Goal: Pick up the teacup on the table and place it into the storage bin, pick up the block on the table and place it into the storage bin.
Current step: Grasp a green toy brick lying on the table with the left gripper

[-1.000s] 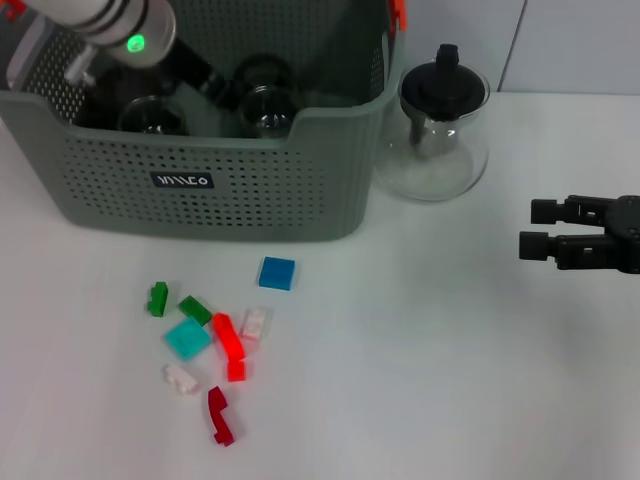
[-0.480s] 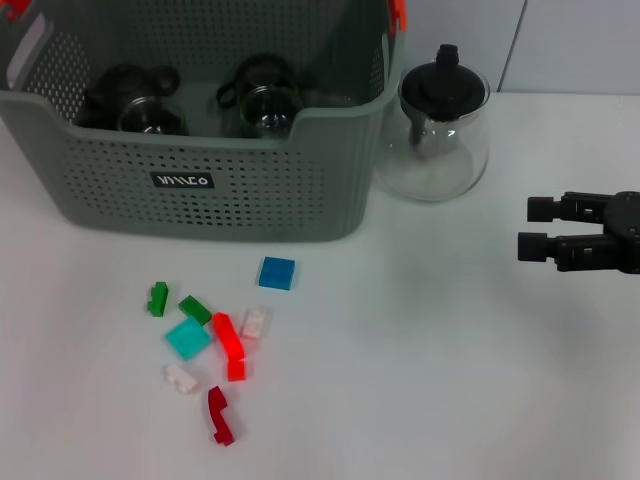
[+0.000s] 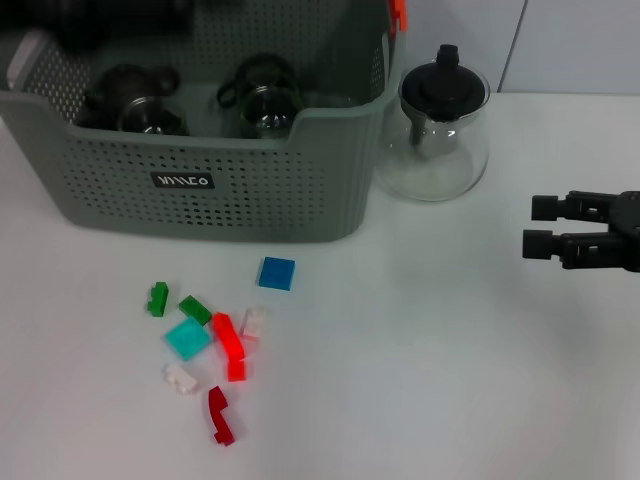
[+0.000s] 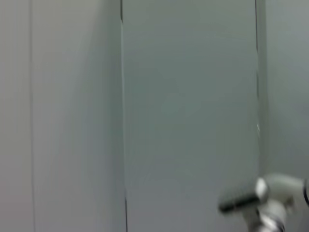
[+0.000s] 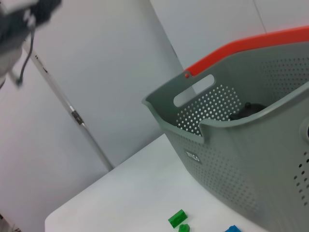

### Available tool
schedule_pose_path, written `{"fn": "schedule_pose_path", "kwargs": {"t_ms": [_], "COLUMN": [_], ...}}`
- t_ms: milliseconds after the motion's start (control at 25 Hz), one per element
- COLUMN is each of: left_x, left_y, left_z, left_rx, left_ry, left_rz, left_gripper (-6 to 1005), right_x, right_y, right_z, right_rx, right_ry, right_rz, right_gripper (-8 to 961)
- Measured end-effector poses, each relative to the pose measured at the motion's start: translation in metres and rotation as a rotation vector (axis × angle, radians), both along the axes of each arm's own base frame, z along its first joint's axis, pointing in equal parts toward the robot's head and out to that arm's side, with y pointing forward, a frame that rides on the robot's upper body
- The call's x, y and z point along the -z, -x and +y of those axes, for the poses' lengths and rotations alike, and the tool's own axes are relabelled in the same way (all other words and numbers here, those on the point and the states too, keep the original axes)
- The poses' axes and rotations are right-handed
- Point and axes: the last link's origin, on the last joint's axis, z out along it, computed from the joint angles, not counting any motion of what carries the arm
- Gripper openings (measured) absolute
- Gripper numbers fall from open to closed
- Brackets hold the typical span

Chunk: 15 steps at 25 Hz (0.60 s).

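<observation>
Grey-green storage bin (image 3: pixel 250 190) sits at the far left of the white surface (image 3: pixel 450 350), black label facing the robot, orange clip (image 3: pixel 398 12) at its far right corner. Two glass teacups with dark handles are inside it: one on the left (image 3: pixel 135 100), one nearer the middle (image 3: pixel 262 95). No teacup out on the surface itself.

Glass teapot (image 3: pixel 438 125) with black lid stands just beside the bin's right wall, on the surface.

Blocks lie loose on the surface in front of the bin, none inside it:
- blue square block (image 3: pixel 277 272), nearest the bin, a bit apart from the others
- two green blocks (image 3: pixel 157 298) and (image 3: pixel 195 309)
- teal square block (image 3: pixel 187 339)
- bright red block (image 3: pixel 229 340) with a small red piece (image 3: pixel 236 371) just below it
- pale pink block (image 3: pixel 254 322) touching the bright red one
- white block (image 3: pixel 180 378)
- dark red block (image 3: pixel 220 414), closest to the robot

Right claw (image 3: pixel 532 225) hovers at the right edge, well apart from blocks and bin, fingers spread, pinching nothing, pointing left.

Left claw: only a dark blur at the top left above the bin in the head view; cannot tell how its fingers stand. Left wrist view shows a wall and part of a robot arm.

Right wrist view shows the bin with its orange rim and two green blocks on the surface.
</observation>
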Motion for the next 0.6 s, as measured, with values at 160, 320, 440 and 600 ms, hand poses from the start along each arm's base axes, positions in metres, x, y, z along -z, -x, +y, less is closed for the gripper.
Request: {"fn": "schedule_pose_path", "kwargs": {"t_ms": [160, 320, 440, 600], "left_x": [0.029, 0.054, 0.067, 0.079], "left_y": [0.022, 0.043, 0.053, 0.061], "left_z": [-0.016, -0.019, -0.013, -0.003], "left_rx": [-0.062, -0.150, -0.193, -0.222], "left_ry": [0.014, 0.072, 0.121, 0.160], "left_rz": [0.263, 0.523, 0.653, 0.801], "left_gripper": [753, 868, 866, 864], "right_x": [0.005, 0.008, 0.010, 0.010], "right_y": [0.002, 0.002, 0.001, -0.002], "right_z": [-0.001, -0.001, -0.002, -0.004], "right_rx": [-0.002, 0.005, 0.011, 0.021], "right_ry": [0.015, 0.019, 0.023, 0.023], "right_rz": [0.003, 0.008, 0.011, 0.012], "right_gripper": [944, 944, 944, 942]}}
